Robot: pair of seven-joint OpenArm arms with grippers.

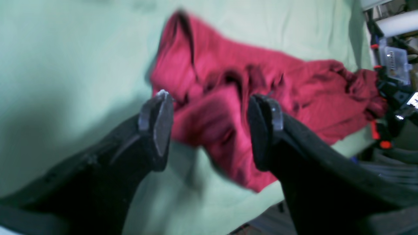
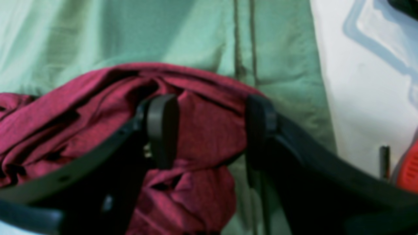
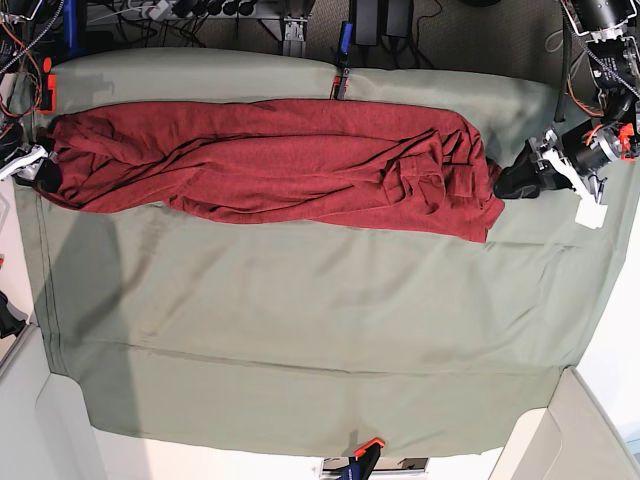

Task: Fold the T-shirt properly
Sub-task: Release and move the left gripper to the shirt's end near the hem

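The dark red T-shirt (image 3: 280, 160) lies stretched in a long rumpled band across the far part of the sage-green table cloth (image 3: 300, 320). At the band's right end, where the cloth is bunched, my left gripper (image 3: 512, 183) stands. In the left wrist view this gripper (image 1: 212, 98) is open, hovering over crumpled folds of the T-shirt (image 1: 228, 65) with nothing pinched. My right gripper (image 3: 40, 170) is at the band's left end. In the right wrist view its jaws (image 2: 210, 101) are wide apart, with a bunch of the T-shirt (image 2: 65, 111) lying between and under them.
Orange clamps (image 3: 365, 447) (image 3: 47, 80) hold the table cloth at its near and far-left edges, another clamp (image 3: 340, 80) at the far edge. Cables and equipment (image 3: 200, 10) crowd behind the table. A white surface (image 2: 359, 81) lies past the cloth's hem.
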